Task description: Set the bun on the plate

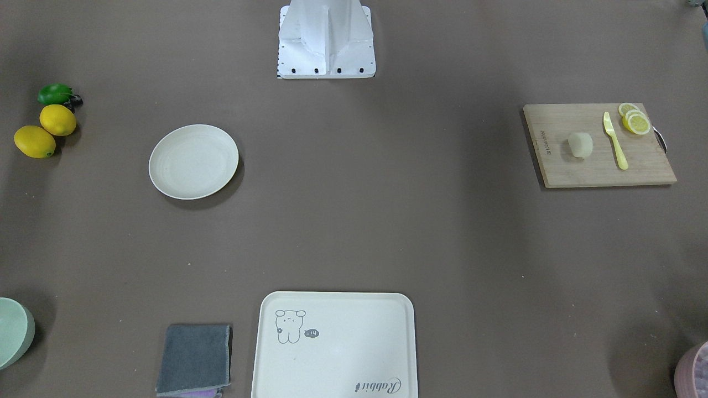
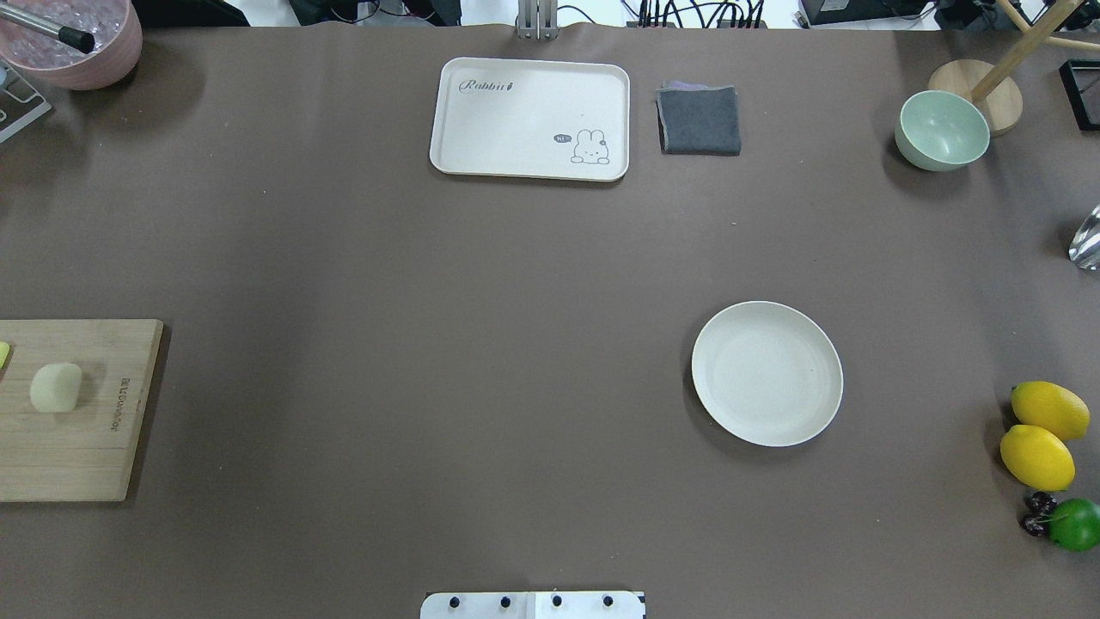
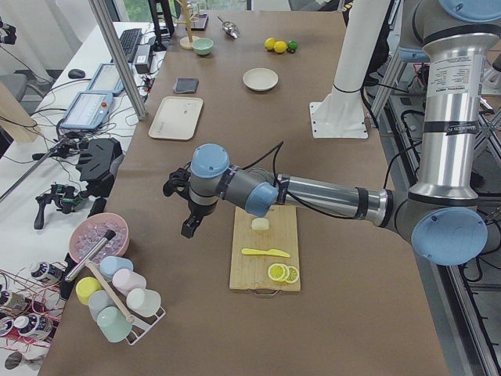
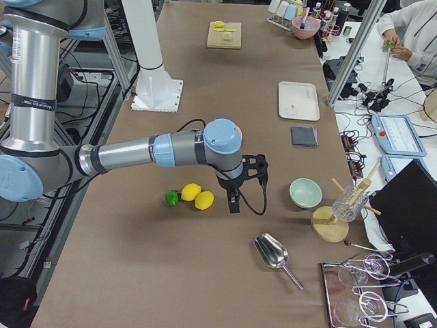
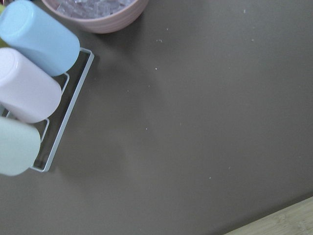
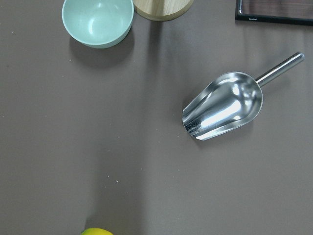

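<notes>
Start of the job: the small, pale cream, soft-looking bun (image 2: 56,387) lies on a light wooden cutting board (image 2: 86,456) at the 9 o'clock edge of the brown tabletop (image 2: 430,344) in the overhead view. The round, plain off-white plate (image 2: 766,373) sits bare at about 3 o'clock from centre, well apart from the bun. Neither arm holds anything.

In the side view, the left arm's end effector (image 3: 188,227) hangs over bare tabletop just beside the board, not above the bun. Whether its fingers are spread or pressed together cannot be told. The right arm's end effector (image 4: 233,203) hovers near two yellow lemons (image 4: 198,196) at the other end, and its fingers cannot be read either.

The step in hand appears to be the reach for the bun, with no grasp yet made. The next move likely calls for the left arm to swing over the board, lower its fingers around the soft lump and close gently. It should keep clear of the yellow plastic knife (image 1: 615,141) lying near the bun, toward the board's handle end. A long carry across to the plate would follow.
</notes>
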Motion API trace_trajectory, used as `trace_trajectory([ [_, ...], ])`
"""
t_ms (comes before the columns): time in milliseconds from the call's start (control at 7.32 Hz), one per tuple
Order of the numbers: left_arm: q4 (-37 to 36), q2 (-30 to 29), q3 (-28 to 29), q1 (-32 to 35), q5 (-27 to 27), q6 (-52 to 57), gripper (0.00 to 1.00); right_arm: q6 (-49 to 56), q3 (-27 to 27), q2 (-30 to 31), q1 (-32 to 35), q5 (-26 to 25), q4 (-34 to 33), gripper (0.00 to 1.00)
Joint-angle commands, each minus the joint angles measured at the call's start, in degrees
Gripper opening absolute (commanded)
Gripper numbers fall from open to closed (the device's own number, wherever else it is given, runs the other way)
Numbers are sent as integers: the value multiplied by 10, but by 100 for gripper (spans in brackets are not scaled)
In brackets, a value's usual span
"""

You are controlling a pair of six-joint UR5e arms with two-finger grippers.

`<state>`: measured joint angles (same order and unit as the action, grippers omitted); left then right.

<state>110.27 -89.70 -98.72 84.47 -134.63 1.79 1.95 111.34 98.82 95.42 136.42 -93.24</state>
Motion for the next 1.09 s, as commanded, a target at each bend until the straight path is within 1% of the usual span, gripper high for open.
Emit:
trace_trajectory([
  [0, 54, 5, 5, 1, -41, 2, 98, 12, 12, -1, 9, 8, 3, 100],
  [137, 57, 6, -2, 1, -39, -34, 98, -2, 18, -2, 0, 21, 3, 100],
  [273, 69, 7, -1, -8, -41, -136, 98, -17, 23, -3, -26, 18, 3, 100],
  [410, 117, 25, -2, -37, -41, -217, 98, -91, 34, -3, -64, 12, 14, 100],
  [547, 175, 47, 1, -74, -37, -290, 98, -203, 39, 4, -111, -13, 77, 100],
  [683, 219, 64, 1, -104, -36, -361, 98, -285, 37, 21, -159, -34, 145, 100],
  [820, 253, 90, 3, -140, -30, -394, 98, -352, 37, 24, -199, -47, 186, 100],
  [957, 276, 106, 2, -169, -7, -408, 98, -395, 37, 25, -234, -63, 211, 100],
])
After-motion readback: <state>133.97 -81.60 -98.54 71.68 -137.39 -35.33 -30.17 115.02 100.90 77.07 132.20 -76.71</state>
